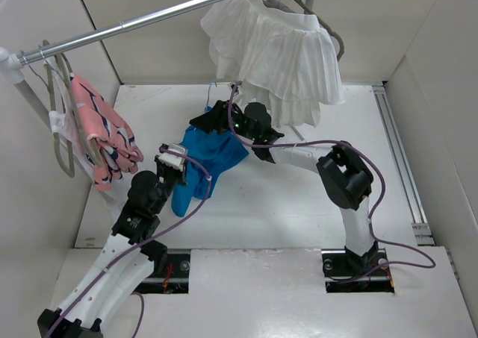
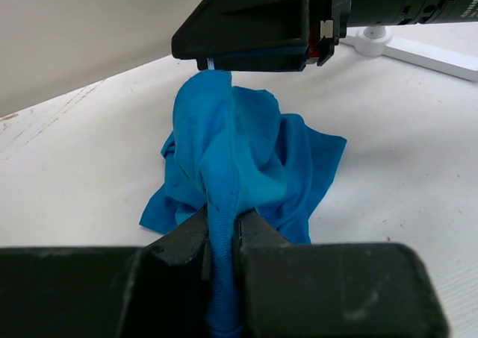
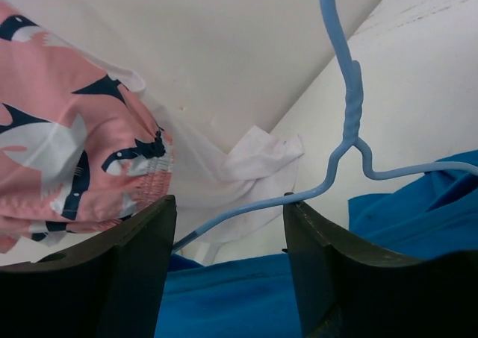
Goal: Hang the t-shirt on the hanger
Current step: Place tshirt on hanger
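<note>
T-shirt (image 1: 213, 155) lay bunched mid-table, its top lifted to the hanger (image 3: 352, 92), which stood hook-up. Right gripper (image 1: 218, 118) straddled the hanger wire; it had not clamped yet. Left gripper (image 2: 222, 237), near-left of the hanger, was pinched onto a shirt fold.

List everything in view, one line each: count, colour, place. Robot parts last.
plain medium-blue fabric t-shirt: one, blue, crumpled mid-table, a fold pinched up.
thin pale-blue clothes hanger: one, pale blue, above the t-shirt, hook upward.
pink patterned garment: one, pink, hanging at the rail's left end.
white pleated garment: one, white, hanging at the rail's right.
metal rail: one, silver, across the back.
table: one, white, under everything.
left end effector: one, black, shut on the t-shirt.
right end effector: one, black, hanger's arm between its fingers; not yet gripped.
</note>
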You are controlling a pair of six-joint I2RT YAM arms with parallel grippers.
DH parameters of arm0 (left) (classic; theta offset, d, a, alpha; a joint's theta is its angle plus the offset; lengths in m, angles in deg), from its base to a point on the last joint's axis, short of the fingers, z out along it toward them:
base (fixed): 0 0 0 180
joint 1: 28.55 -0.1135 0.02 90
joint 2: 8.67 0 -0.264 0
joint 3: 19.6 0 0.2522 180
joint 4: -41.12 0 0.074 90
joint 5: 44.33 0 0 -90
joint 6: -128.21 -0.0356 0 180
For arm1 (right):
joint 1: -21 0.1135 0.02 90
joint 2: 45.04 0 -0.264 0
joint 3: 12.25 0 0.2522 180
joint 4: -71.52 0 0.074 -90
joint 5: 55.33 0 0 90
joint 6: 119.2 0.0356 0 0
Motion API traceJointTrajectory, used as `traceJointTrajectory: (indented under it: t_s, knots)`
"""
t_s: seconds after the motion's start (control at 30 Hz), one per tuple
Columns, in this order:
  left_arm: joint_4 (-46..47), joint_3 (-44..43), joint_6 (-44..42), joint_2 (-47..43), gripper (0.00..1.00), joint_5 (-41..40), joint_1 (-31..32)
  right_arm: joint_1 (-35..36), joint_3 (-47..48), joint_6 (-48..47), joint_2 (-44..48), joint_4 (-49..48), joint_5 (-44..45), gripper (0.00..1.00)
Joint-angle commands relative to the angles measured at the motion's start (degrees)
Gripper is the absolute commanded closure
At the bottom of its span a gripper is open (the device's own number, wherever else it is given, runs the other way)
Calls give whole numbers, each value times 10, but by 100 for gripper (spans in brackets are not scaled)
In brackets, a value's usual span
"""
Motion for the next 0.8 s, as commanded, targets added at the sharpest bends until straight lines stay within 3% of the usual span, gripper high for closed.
traceJointTrajectory:
  t_s: [0.0, 0.07, 0.1, 0.13, 0.27, 0.43, 0.53, 0.6, 0.77]
  knots:
    - [28, 9, -13, -12, 100, 19, -2, 11, 6, 44, -7, -67, -9, 36]
    - [23, 9, -13, -12, 100, 24, -2, 11, -1, 44, -7, -72, 4, 39]
    - [23, 9, -18, -12, 100, 24, -2, 11, -1, 44, -7, -72, 4, 45]
    - [23, 9, -18, -18, 100, 24, -2, 11, -1, 38, -7, -72, 11, 63]
    - [9, 9, -24, -18, 100, 38, -2, 11, -1, 31, -7, -72, 11, 100]
    - [-23, 2, -31, -3, 100, 63, -2, 16, -22, 20, 11, -72, 23, 100]
    - [-35, -18, -31, 16, 57, 63, -2, 16, -28, -6, 22, -64, 23, 100]
    - [-41, -32, -31, 23, 35, 68, -2, 22, -23, -33, 35, -38, 23, 100]
    - [-56, -90, -13, 55, 25, 80, -2, 22, -9, -79, 48, -16, 4, 100]
